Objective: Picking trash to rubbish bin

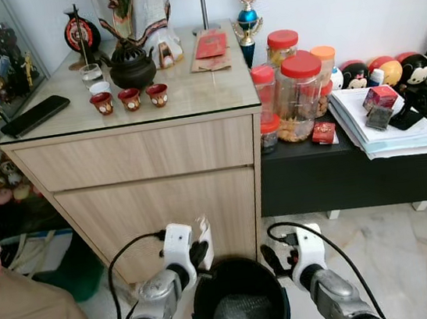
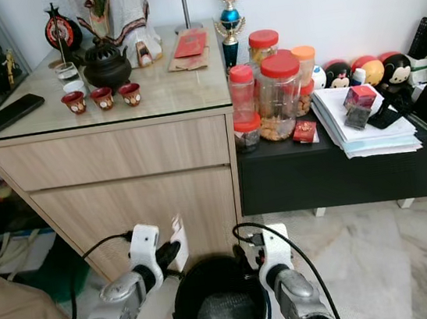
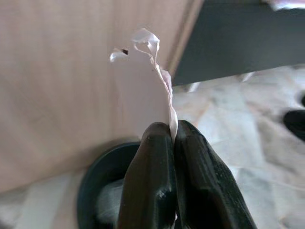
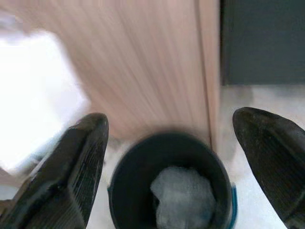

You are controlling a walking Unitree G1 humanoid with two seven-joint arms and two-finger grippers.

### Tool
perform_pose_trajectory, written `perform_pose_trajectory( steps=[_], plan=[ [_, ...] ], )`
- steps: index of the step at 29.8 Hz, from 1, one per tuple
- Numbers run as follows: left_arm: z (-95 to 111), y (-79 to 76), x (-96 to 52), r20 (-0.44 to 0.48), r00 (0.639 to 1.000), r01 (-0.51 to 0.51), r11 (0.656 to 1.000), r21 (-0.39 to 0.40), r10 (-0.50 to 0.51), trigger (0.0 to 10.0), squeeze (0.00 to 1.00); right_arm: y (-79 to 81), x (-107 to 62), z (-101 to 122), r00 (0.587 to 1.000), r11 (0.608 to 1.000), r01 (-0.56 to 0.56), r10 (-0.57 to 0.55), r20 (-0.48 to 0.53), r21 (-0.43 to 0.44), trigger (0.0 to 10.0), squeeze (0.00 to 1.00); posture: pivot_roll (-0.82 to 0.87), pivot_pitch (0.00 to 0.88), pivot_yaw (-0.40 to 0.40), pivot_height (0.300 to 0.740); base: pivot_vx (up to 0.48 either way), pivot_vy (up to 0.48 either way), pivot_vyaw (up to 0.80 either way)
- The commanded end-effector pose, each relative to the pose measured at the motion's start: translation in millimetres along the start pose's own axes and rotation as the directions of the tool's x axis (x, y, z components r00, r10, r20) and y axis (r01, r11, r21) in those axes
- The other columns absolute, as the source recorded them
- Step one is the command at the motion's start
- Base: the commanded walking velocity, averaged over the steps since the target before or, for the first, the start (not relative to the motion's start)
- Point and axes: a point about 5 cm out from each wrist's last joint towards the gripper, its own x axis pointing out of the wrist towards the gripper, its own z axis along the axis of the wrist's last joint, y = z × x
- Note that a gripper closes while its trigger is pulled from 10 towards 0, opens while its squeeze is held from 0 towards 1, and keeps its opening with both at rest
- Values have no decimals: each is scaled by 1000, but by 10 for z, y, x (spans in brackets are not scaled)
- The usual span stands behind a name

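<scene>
Setting: marble-look floor [image 1: 413, 243] in front of a pale wood cabinet [image 1: 147, 192] with a glass top, a low black bench [image 1: 357, 172] adjoining its right side. A person's trouser leg [image 1: 20, 307] stands at the far left.

Item 1, rubbish bin [image 1: 202, 283]: black, round, open-topped, standing on the floor just before the cabinet's lower right corner, between the two arms. A crumpled pale wad [image 4: 181, 195] already lies inside.

Item 2, trash: a thin, torn scrap of white paper or film [image 3: 143, 90], upright, its lower edge pinched.

Item 3, left gripper [image 1: 200, 252]: fingers pressed together on the scrap's lower edge, holding it up beside the bin's left rim, close to the cabinet front. The scrap appears to hang at or just outside the rim rather than over the opening.

Item 4, right gripper [image 1: 278, 261]: fingers spread wide apart, empty, beside the bin's right rim.

Risks, judged:
- Release from the present spot would likely drop the scrap on the floor between bin and cabinet; the cause is the offset from the opening.
- The scrap is light and flimsy; it may cling to a finger or drift sideways when let go.
- Moving inward could knock the rim and shift the bin.
</scene>
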Motion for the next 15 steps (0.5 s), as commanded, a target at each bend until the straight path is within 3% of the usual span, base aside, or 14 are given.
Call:
perform_pose_trajectory(
  steps=[1, 6, 8, 15],
  plan=[
    [0, -35, 11, -1, 1000, 26, 1000, -3, -26, 10000, 0, 28, 46, 182, 997, 999, -32, 35, 74, -41, 10000, 0, -42, 107, -25, 740, 0, 0, 0],
    [-111, -76, -11, -26, 1000, 17, 999, -41, -18, 10000, 0, 14, 42, 287, 990, 995, -66, 75, 119, -77, 10000, 0, -60, 146, -52, 740, 0, 0, 0],
    [-137, -80, -21, -22, 1000, 6, 998, -65, -7, 10000, 1000, 7, 41, 313, 988, 994, -73, 83, 128, -84, 10000, 0, -61, 160, -65, 740, 0, 0, 0],
    [-180, -80, -47, -15, 1000, 1, 995, -99, -3, 10000, 1000, 32, 34, 322, 985, 991, -95, 108, 137, -97, 10000, 0, -53, 179, -79, 740, 0, 0, 0]
  ],
)
